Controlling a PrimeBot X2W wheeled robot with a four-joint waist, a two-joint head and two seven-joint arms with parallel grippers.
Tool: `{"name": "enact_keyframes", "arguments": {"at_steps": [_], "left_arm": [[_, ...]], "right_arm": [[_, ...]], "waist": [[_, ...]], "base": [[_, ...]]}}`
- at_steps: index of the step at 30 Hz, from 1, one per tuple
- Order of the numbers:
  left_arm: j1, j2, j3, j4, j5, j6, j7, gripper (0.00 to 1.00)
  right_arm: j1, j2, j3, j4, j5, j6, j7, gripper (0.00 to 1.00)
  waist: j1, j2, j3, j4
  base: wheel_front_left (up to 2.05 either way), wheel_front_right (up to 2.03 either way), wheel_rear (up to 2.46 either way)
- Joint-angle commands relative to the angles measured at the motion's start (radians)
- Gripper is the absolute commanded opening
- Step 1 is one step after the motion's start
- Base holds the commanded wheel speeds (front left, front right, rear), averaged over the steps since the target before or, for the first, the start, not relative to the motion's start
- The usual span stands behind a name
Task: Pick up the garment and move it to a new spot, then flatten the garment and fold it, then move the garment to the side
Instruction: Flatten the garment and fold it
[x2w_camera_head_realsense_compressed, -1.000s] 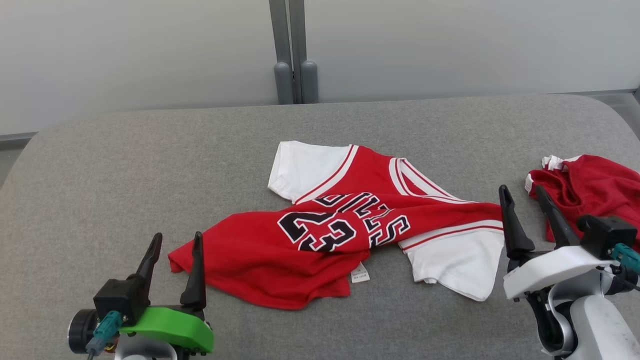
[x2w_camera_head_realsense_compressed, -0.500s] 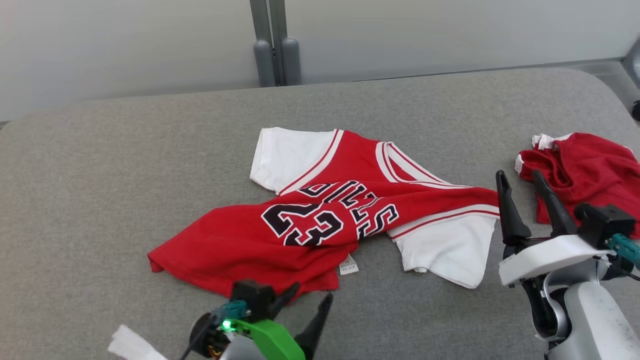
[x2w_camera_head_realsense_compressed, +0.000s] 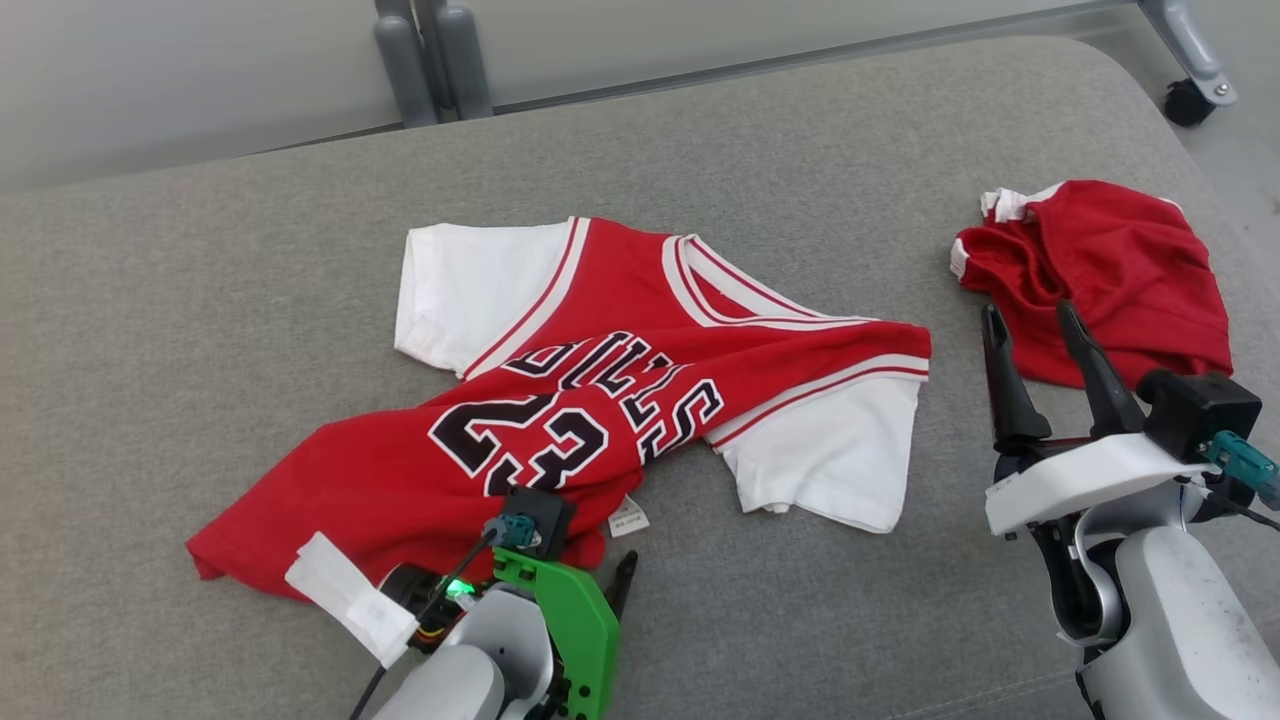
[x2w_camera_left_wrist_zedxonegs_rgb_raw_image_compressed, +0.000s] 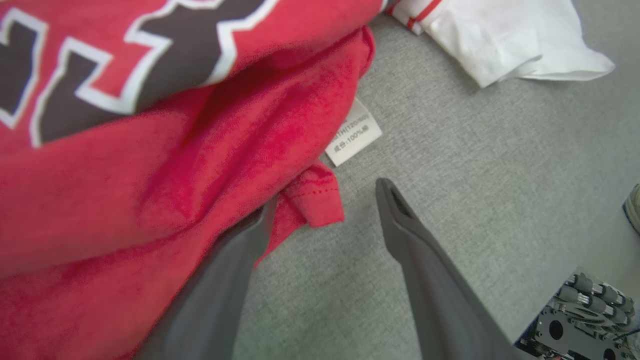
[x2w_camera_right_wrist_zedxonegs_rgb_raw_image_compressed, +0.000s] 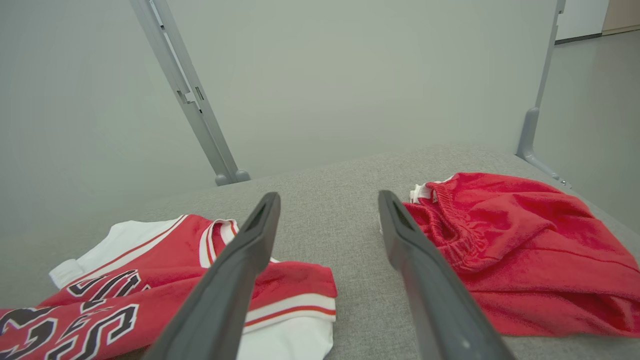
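garment (x2w_camera_head_realsense_compressed: 620, 300): rumpled, lettering up, mid-table (x2w_camera_head_realsense_compressed: 200, 300); white label (x2w_camera_head_realsense_compressed: 627, 517) at its near hem | left gripper (x2w_camera_left_wrist_zedxonegs_rgb_raw_image_compressed: 327, 200): spread at that hem; one finger partly under the red cloth, the other over bare table beside the label | right gripper (x2w_camera_head_realsense_compressed: 1028, 310): spread, empty; between garment and a red cloth heap (x2w_camera_head_realsense_compressed: 1110, 270)

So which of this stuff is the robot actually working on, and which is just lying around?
Belongs to the job: red jersey T-shirt with white short sleeves and black "BULLS 23" lettering; left gripper, open around its hem corner; right gripper, open.
Just lying about: crumpled red cloth with white trim at the right; grey metal posts behind.
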Motion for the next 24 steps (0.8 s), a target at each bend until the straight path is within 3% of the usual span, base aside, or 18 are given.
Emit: {"name": "enact_keyframes", "arguments": {"at_steps": [1, 2, 5, 15, 24], "left_arm": [[-0.019, 0.007, 0.003, 0.014, 0.017, 0.022, 0.002, 1.0], [-0.023, 0.009, 0.004, 0.019, 0.023, 0.032, 0.008, 0.97], [-0.025, 0.02, -0.005, 0.017, 0.035, 0.042, 0.019, 0.0], [0.038, 0.101, -0.035, -0.136, 0.034, 0.017, 0.054, 0.0], [0.165, 0.295, -0.044, -0.397, 0.003, -0.002, 0.209, 0.0]], "right_arm": [[-0.011, 0.001, -0.001, 0.005, 0.004, 0.0, -0.01, 1.0], [-0.01, 0.002, -0.003, 0.008, 0.005, 0.0, -0.011, 1.0], [-0.003, 0.001, -0.008, 0.016, 0.006, 0.0, -0.016, 1.0], [0.03, -0.015, -0.033, 0.031, 0.003, 0.0, -0.01, 1.0], [0.054, -0.029, -0.038, 0.03, 0.008, 0.0, 0.024, 1.0]], "waist": [[0.0, 0.0, 0.025, -0.032], [0.0, 0.0, 0.025, -0.035], [0.0, 0.0, 0.022, -0.036], [0.0, 0.0, -0.043, 0.039], [0.0, 0.0, -0.087, 0.13]], "base": [[0.0, 0.0, 0.0], [0.0, 0.0, 0.0], [0.0, 0.0, 0.0], [0.0, 0.0, 0.0], [0.0, 0.0, 0.0]]}}
